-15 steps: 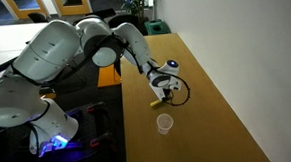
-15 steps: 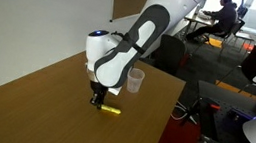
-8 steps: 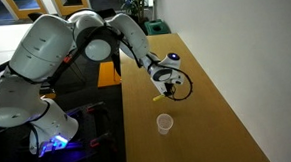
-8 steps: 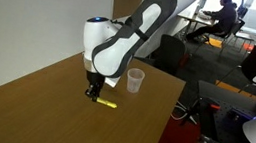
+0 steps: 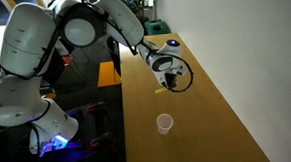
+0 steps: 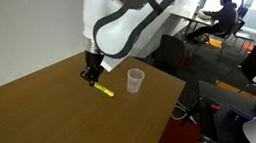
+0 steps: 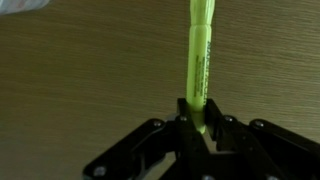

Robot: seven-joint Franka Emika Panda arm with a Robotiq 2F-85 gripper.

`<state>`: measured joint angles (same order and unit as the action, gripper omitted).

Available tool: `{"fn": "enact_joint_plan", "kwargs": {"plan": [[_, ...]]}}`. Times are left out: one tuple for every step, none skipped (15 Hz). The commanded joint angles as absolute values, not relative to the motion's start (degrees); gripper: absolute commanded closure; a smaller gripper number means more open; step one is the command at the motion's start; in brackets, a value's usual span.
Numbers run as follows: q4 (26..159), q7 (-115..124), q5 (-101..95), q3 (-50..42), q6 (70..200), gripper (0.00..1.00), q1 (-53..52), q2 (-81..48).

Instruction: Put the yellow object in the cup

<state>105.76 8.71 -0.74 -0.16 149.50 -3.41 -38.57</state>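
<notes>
The gripper (image 7: pixel 200 126) is clenched on one end of the yellow highlighter (image 7: pixel 198 55), well above the wooden table (image 6: pixel 22 107), mid-width. Beyond it, the translucent cup (image 6: pixel 135 80) stands upright near the table's edge.

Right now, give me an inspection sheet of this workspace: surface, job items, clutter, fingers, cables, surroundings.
Surface: wooden table, plain wood grain.
Yellow object: one end clamped between the fingers, the rest pointing away from the wrist.
Cup: upright on the table, apart from the gripper.
Clutter: nothing seen.
Gripper: shut on the yellow object.
Cables: black cable loop beside the gripper.
Surroundings: seated person in the background.
</notes>
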Motion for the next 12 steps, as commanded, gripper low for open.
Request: {"fn": "enact_joint_plan", "kwargs": {"plan": [[110.4,18.4,-1.8,-5.4,148.1,0.95,-8.4,-33.0],[110.9,21.1,-2.3,-6.7,148.3,0.95,-9.6,-32.3],[111.6,24.3,-3.1,-8.3,148.6,0.95,-11.1,-31.8],[112.1,28.0,-4.1,-10.0,149.0,0.95,-12.8,-31.4],[112.7,30.9,-4.9,-11.5,149.1,0.95,-14.1,-30.9],[113.2,34.7,-6.1,-13.3,149.2,0.95,-15.8,-30.6],[113.5,38.2,-7.2,-14.9,149.1,0.95,-17.2,-30.4],[113.6,41.9,-8.4,-16.3,149.0,0.95,-18.6,-30.4],[113.7,45.5,-9.8,-17.6,148.7,0.95,-19.6,-30.3],[113.8,49.5,-11.3,-19.0,148.5,0.95,-20.7,-30.3],[113.8,52.9,-12.8,-19.9,148.1,0.95,-21.5,-30.3],[113.6,56.8,-14.5,-21.1,147.4,0.95,-22.5,-30.3]]}}
